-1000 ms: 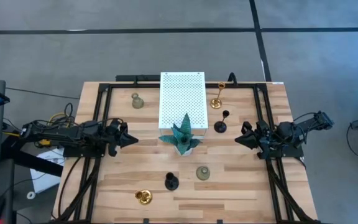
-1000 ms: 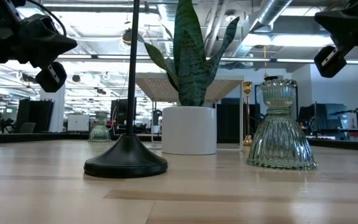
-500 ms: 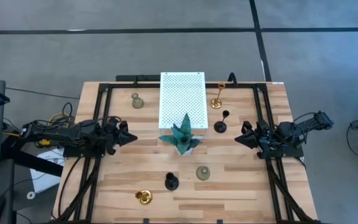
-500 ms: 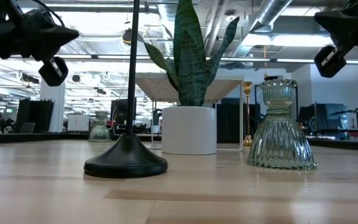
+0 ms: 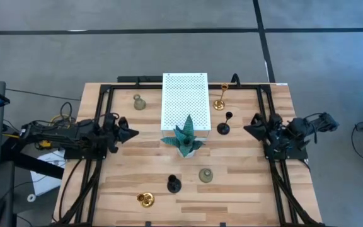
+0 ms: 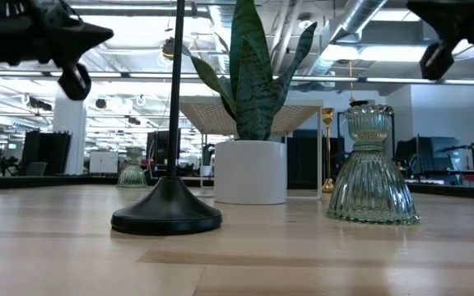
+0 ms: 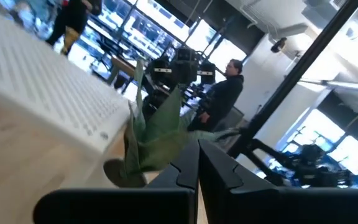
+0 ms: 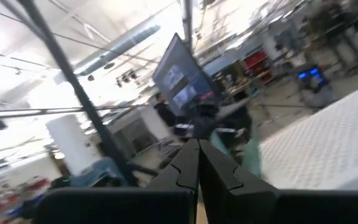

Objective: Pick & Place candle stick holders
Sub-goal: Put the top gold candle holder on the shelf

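Six candle stick holders stand or lie on the wooden table. A grey-green one (image 5: 140, 102) stands at the far left and another (image 5: 205, 175) near the middle front. A gold one (image 5: 220, 98) stands upright by the white board; the other gold one (image 5: 145, 200) is at the near edge. One black holder (image 5: 224, 125) stands right of the plant and the other (image 5: 174, 184) at the front. My left gripper (image 5: 135, 133) is shut and empty, left of the plant. My right gripper (image 5: 246, 129) is shut and empty, right of the black holder.
A teal spiky plant in a white pot (image 5: 184, 139) stands at the table's middle, with a white perforated board (image 5: 184, 101) behind it. Black frame rails (image 5: 99, 157) run along both sides of the table. People and desks show in the room beyond.
Both grippers have risen and swung a little toward the table's far edge, still shut and empty; the right one moved only in the last half second. The holders have stayed where they were.
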Tool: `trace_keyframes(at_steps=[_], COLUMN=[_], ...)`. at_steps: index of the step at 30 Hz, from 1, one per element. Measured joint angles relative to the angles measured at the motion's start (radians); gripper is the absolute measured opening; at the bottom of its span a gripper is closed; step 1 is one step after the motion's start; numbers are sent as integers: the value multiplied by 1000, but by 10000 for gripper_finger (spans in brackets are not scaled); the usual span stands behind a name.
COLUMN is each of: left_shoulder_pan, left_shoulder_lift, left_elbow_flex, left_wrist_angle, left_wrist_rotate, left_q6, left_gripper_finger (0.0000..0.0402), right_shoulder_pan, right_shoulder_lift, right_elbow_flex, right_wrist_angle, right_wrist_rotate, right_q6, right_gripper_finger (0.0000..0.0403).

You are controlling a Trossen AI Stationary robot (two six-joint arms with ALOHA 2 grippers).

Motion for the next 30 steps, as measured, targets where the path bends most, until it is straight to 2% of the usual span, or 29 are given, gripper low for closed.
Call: trace_keyframes(at_steps=[4, 8, 12, 16, 22, 27, 30], left_shoulder_pan=[0, 0, 0, 0, 1, 0, 0], left_shoulder_lift=[122, 297, 467, 585, 633, 632, 632], left_elbow_flex=[105, 234, 373, 486, 575, 583, 583], left_wrist_angle=[0, -2, -24, -32, -31, -32, -42], left_wrist_rotate=[-25, -75, -170, -260, -292, -284, -277], left_q6=[99, 195, 337, 457, 489, 489, 489], left_gripper_finger=[4, 4, 4, 3, 3, 3, 3], right_shoulder_pan=[0, 0, 0, 0, 0, -1, -1], right_shoulder_lift=[42, 132, 245, 345, 416, 412, 390], right_elbow_flex=[100, 203, 310, 411, 524, 558, 582], right_wrist_angle=[-147, -247, -299, -341, -466, -580, -699], right_wrist_rotate=[82, 165, 272, 364, 428, 428, 420], right_q6=[-19, -35, -132, -272, -385, -367, -285], right_gripper_finger=[0, 0, 0, 0, 0, 0, 0])
